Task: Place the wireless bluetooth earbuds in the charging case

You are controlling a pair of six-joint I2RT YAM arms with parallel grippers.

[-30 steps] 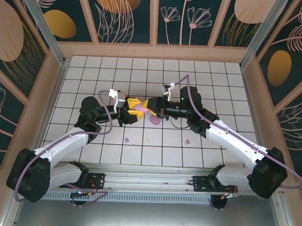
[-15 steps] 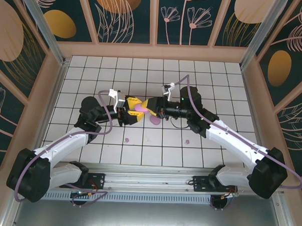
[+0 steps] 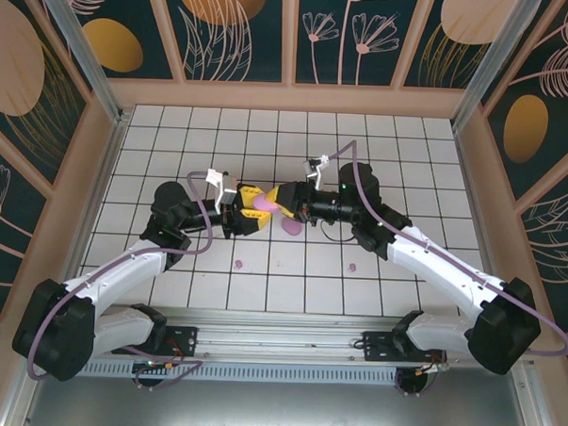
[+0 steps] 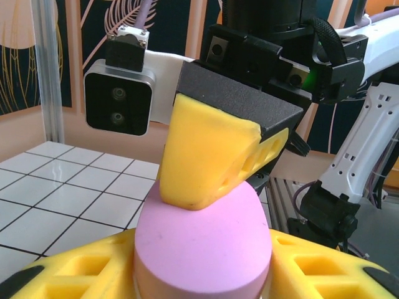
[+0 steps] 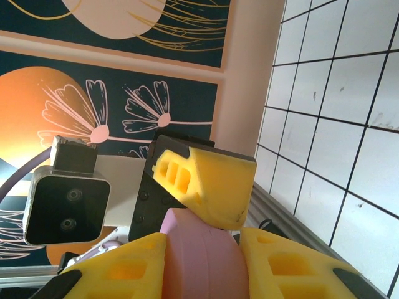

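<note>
On the tiles [image 3: 291,270], two tiny earbuds [image 3: 238,264] [image 3: 352,267]

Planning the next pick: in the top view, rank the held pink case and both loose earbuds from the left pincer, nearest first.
1. pink case, held in the right pincer.
2. left earbud, just toward the bases.
3. right earbud, on the right side.

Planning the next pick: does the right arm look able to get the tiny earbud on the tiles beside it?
Probably not yet: the right gripper is clamped on the pink case; the earbud lies unobstructed.
</note>
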